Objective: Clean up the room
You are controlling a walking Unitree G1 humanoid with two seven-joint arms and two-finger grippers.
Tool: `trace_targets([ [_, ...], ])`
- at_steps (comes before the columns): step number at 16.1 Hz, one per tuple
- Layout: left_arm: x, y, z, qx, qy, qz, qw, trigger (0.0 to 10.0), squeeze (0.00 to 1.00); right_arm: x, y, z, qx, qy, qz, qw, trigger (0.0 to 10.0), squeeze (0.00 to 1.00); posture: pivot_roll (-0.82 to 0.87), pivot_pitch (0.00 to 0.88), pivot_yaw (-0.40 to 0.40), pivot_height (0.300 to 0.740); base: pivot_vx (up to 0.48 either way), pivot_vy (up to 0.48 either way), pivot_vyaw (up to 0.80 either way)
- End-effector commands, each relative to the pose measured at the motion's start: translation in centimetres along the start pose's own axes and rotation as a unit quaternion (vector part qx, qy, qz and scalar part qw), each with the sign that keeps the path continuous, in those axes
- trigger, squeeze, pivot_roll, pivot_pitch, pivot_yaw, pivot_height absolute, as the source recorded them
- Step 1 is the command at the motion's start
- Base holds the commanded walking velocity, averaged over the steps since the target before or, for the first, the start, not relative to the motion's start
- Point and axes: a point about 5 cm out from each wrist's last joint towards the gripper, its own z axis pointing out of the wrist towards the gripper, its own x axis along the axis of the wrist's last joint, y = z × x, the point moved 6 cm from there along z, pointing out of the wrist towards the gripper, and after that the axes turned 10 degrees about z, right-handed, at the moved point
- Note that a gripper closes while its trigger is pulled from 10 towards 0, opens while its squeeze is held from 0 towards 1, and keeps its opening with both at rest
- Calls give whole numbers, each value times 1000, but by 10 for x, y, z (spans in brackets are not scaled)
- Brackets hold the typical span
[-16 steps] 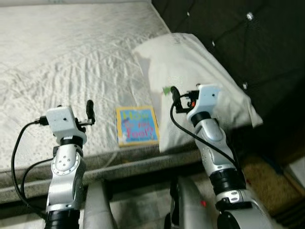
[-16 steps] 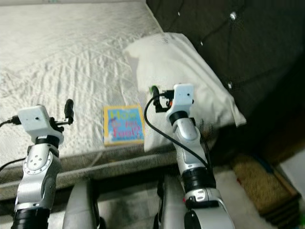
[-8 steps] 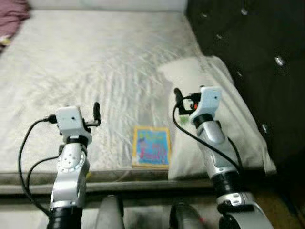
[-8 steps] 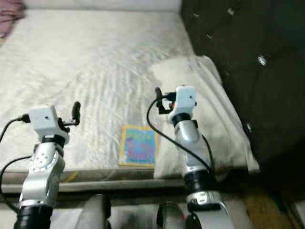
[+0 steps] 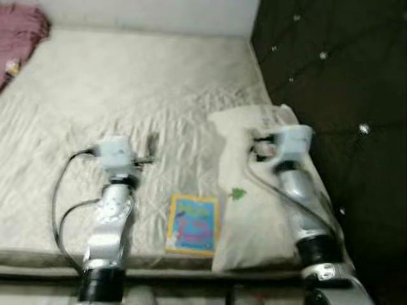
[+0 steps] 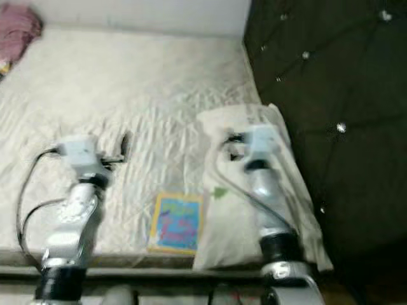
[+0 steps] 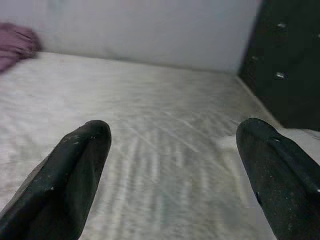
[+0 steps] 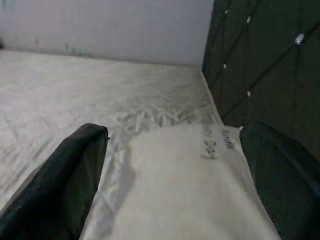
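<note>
A small book (image 5: 191, 225) with a yellow border and blue cover lies flat near the front edge of the white mattress (image 5: 127, 95). Right beside it lies a white pillow (image 5: 254, 216) with a small green mark (image 5: 238, 193). My left gripper (image 5: 151, 146) hovers over the mattress, to the left of and beyond the book; it is open (image 7: 175, 135) with nothing between its fingers (image 7: 75, 170). My right gripper (image 5: 255, 143) is held above the pillow, open (image 8: 175, 135) and empty, with the pillow (image 8: 180, 195) below its fingers (image 8: 70, 175).
A dark tufted headboard (image 5: 331, 76) rises along the right side of the bed. A pink cloth (image 5: 22, 28) lies at the far left corner of the mattress. A pale wall (image 7: 150, 30) stands behind the bed. The picture is blurred.
The whole picture has shifted: the camera moved, showing more of the bed and the pink cloth. Book and pillow lie where they were. Both arms stay raised with empty grippers.
</note>
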Motion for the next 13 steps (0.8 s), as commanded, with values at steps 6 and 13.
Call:
trace_targets([
  [6,-9,-19,0,20,-13,-2,1000,10000,0,7,-28,8,32,11,9,999,10000,0,-8,0,-39,740,0,453,0],
  [13,-3,-13,0,5,-7,-51,999,10000,0,10,-34,12,43,13,2,999,10000,0,-7,0,-44,740,0,480,-60],
])
